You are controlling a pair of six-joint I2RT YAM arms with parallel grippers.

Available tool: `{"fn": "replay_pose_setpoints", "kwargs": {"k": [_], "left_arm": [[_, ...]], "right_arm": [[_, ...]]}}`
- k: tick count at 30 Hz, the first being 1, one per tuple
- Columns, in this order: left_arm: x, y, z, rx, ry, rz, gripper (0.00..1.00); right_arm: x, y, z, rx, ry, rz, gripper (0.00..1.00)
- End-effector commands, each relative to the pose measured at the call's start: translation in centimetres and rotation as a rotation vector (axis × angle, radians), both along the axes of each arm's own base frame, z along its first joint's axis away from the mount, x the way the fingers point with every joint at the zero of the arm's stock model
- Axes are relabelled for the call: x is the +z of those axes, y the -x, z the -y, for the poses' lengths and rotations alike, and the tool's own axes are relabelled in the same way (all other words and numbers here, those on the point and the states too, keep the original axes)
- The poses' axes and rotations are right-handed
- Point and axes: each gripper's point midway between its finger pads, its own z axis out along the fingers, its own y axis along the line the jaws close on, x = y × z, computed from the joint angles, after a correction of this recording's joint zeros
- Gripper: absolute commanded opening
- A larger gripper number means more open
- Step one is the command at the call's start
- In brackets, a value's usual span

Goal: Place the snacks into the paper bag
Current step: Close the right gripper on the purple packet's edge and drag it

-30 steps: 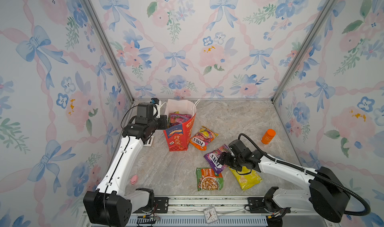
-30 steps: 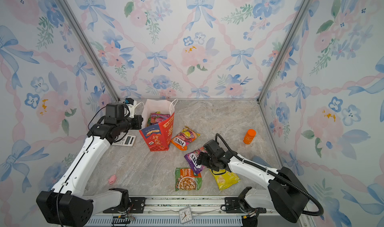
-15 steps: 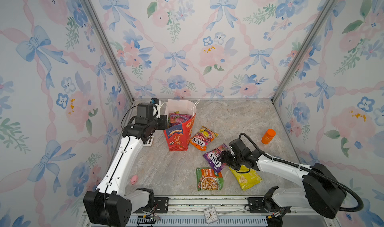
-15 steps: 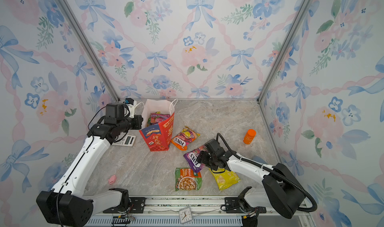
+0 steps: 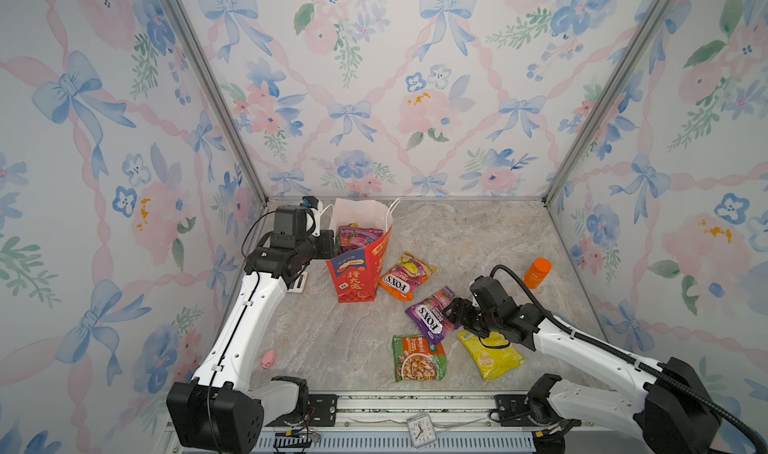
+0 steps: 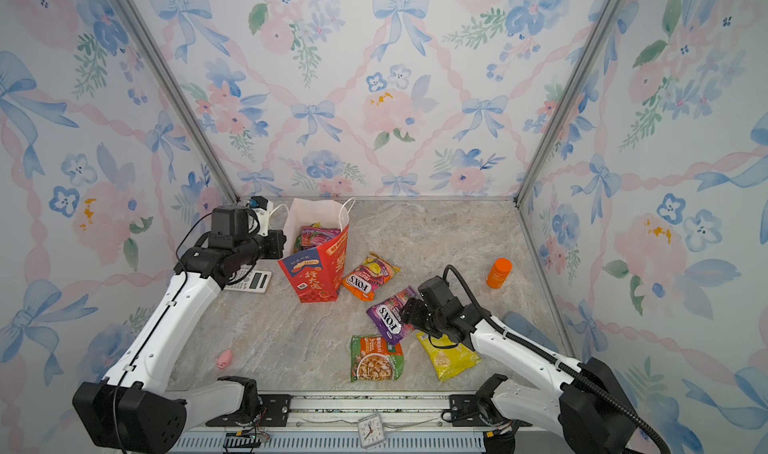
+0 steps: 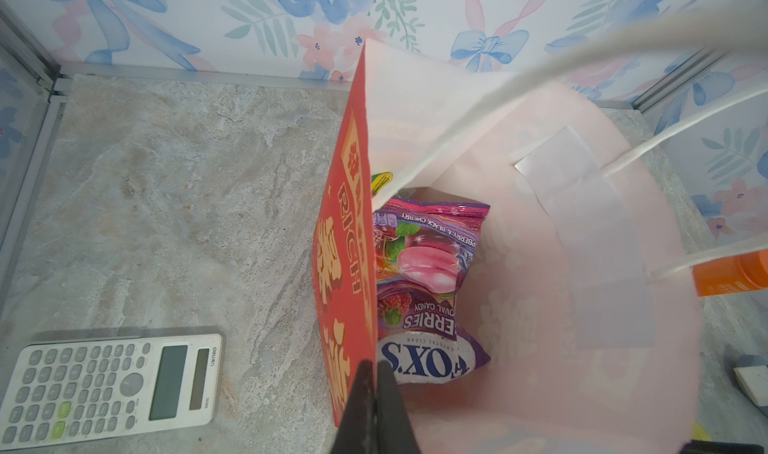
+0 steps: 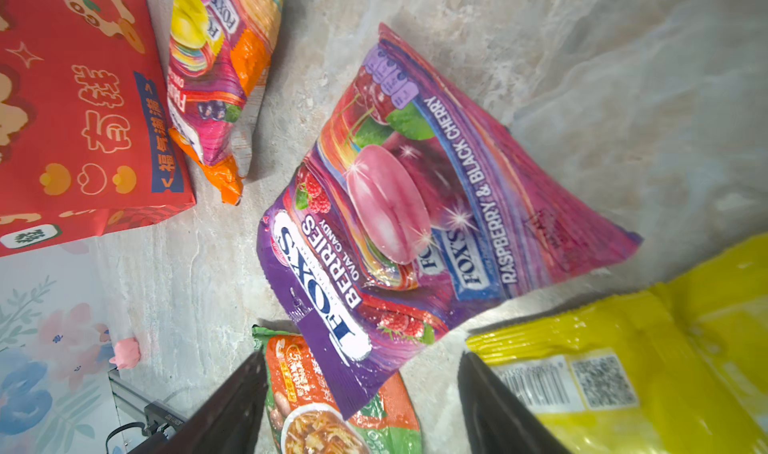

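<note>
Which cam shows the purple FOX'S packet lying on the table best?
Right wrist: the purple packet fills the frame, print readable. Both top views show it small; left wrist misses it.

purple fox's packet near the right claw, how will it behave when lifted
Probably floppy: the purple packet is thin creased foil and may sag from a pinched edge. Its glossy film could slip in the right claw. Its corner overlaps the green packet, which might shift.

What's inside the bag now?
A purple FOX'S packet lies in the bag, plus a sliver of a yellow-green packet by its wall. Anything under them is covered.
</note>
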Motion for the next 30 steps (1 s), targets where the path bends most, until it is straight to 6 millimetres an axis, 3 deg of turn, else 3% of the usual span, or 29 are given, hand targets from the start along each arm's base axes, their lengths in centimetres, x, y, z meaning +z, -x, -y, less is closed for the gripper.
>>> {"fn": "replay_pose_setpoints", "kwargs": {"k": [1, 17, 30], "left_arm": [[-0.3, 0.3, -0.2, 0.009, 0.006, -0.011, 0.00], [0.2, 0.5, -0.3, 0.017, 0.010, 0.002, 0.00], [0.2, 0.7, -0.6, 0.020, -0.001, 0.007, 0.00]], "right_arm": [[-1.8, 0.8, 0.5, -0.014, 0.031, -0.055, 0.74], [-4.7, -1.8, -2.7, -0.004, -0.028, -0.094, 0.69], [-6.1, -3.5, -2.6, -0.057, -0.006, -0.097, 0.23]]}}
